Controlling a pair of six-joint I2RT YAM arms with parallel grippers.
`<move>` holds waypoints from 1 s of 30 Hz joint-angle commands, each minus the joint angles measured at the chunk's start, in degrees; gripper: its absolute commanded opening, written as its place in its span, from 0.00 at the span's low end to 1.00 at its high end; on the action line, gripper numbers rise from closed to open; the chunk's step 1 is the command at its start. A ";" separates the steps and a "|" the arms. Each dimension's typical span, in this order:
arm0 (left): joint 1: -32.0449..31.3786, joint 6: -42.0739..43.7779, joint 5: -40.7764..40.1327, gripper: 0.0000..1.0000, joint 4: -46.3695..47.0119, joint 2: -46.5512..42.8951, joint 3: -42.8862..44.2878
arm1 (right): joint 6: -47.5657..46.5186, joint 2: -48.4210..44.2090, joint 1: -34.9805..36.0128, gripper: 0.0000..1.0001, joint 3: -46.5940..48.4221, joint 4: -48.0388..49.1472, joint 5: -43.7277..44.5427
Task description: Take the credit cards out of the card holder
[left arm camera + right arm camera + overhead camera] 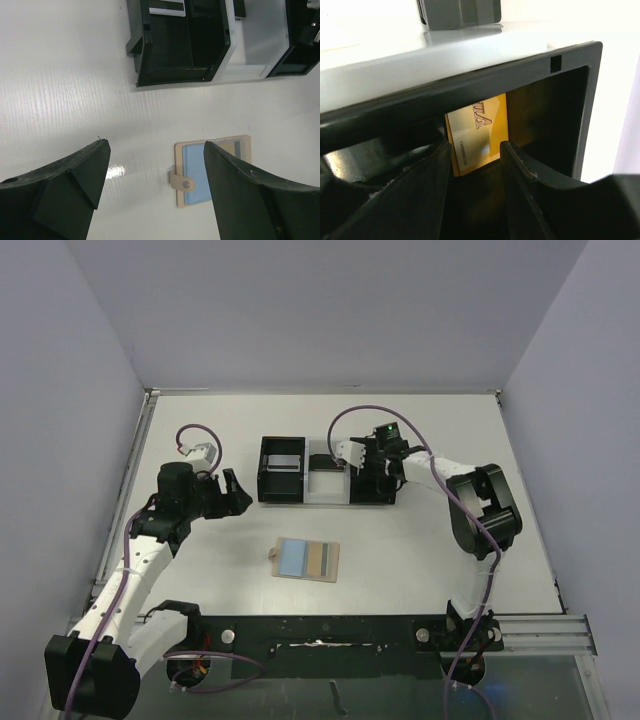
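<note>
The tan card holder (331, 560) lies open on the table between the arms, a light blue-grey credit card (293, 558) on its left half. In the left wrist view the card holder (178, 165) and blue card (194, 175) sit partly behind my right finger. My left gripper (238, 492) (155, 147) hovers open to the holder's upper left, holding nothing. My right gripper (372, 472) (476, 150) reaches into the tray's right black compartment. Its jaws stand apart, and a yellow credit card (480, 125) lies on the compartment floor just past the fingertips.
The black-and-white three-compartment tray (262, 472) (145, 55) (470, 82) stands at the table's middle back. A grey card (284, 462) (167, 7) rests in its left compartment and a dark one (322, 462) in the white middle compartment. Walls ring the table.
</note>
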 commanded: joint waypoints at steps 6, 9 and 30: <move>0.31 0.98 2.08 0.76 3.42 0.48 0.87 | 3.57 -7.00 -0.88 0.46 2.94 1.68 -2.71; 0.31 1.07 2.41 0.76 3.38 0.68 0.99 | 6.04 -9.64 -0.93 0.47 2.51 3.80 -3.23; -0.04 0.82 6.54 0.73 4.29 3.51 0.76 | 80.68 -41.12 -4.18 0.97 -15.46 11.38 0.08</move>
